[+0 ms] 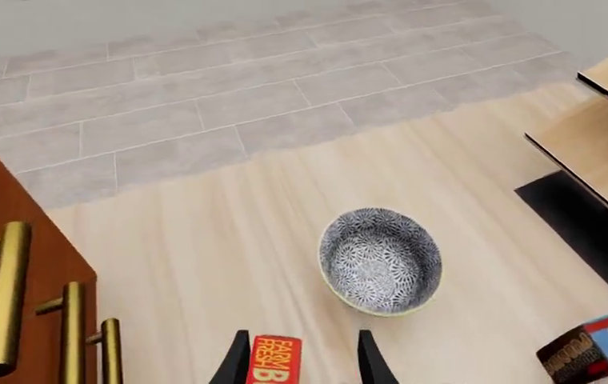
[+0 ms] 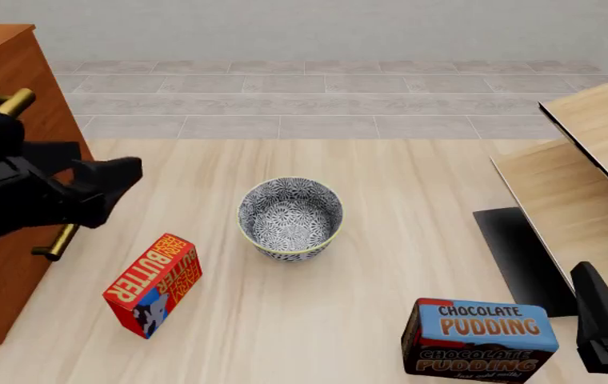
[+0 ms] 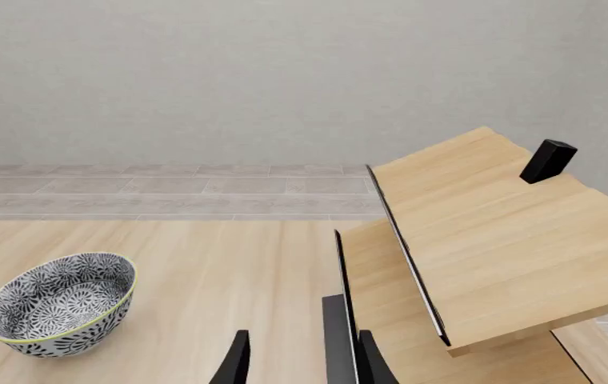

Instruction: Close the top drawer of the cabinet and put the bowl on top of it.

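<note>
Jaws of both arms are seen parted with nothing held between them: the left jaws [image 1: 302, 360] show two dark fingertips with open space and a glimpse of the butter box between, and the right jaws [image 3: 302, 360] likewise stand apart over bare wood. In the front view the left jaws [image 2: 112, 180] are found beside the cabinet [image 2: 6, 96], which rises at the left edge of the counter [image 2: 411, 168]. How far the top drawer stands out cannot be told; only brass bar handles [image 1: 0, 296] are shown against the reddish-brown front, one of them partly hidden behind the left arm in the front view.

The bowl [image 2: 290, 218] is placed upright near the middle of the counter, empty, well apart from the cabinet and to its right. It lies ahead of the left jaws in the left wrist view, where the bowl [image 1: 380, 261] is seen just beyond the fingertips. From the right wrist view the bowl [image 3: 60, 304] is seen off to the far side, with the pale shelf unit [image 3: 475, 240] closer at hand. The right jaws [image 2: 603, 328] are kept low at the near right corner, beside the pudding box [image 2: 480, 340].

The left arm is judged the nearer to both cabinet and bowl. The butter box [image 2: 154, 284] lies tilted between the bowl and the cabinet base, nearer the camera.
</note>
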You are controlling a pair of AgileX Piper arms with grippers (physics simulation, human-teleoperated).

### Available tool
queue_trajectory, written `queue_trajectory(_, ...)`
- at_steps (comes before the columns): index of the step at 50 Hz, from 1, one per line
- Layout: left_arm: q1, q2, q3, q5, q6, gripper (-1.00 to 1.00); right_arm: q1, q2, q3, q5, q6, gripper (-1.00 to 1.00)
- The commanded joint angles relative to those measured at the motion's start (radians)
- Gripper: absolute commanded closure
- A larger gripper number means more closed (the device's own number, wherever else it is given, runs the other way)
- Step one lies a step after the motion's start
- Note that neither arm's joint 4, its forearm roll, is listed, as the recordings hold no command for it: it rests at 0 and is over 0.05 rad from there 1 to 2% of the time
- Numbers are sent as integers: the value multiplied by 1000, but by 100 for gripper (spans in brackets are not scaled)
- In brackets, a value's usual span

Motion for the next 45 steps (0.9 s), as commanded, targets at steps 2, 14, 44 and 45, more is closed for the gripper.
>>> queue_trajectory(2,-17,91,-81,41,59,-100,0,1,1,-2,0,-100)
queue_trajectory(14,4,191,-166,58,103,-100,0,0,1,-2,0,-100)
queue_trajectory(44,-33,510,-443,262,129,-100,0,1,1,-2,0,-100)
queue_trajectory(45,-33,511,-444,262,129,-100,0,1,1,-2,0,-100)
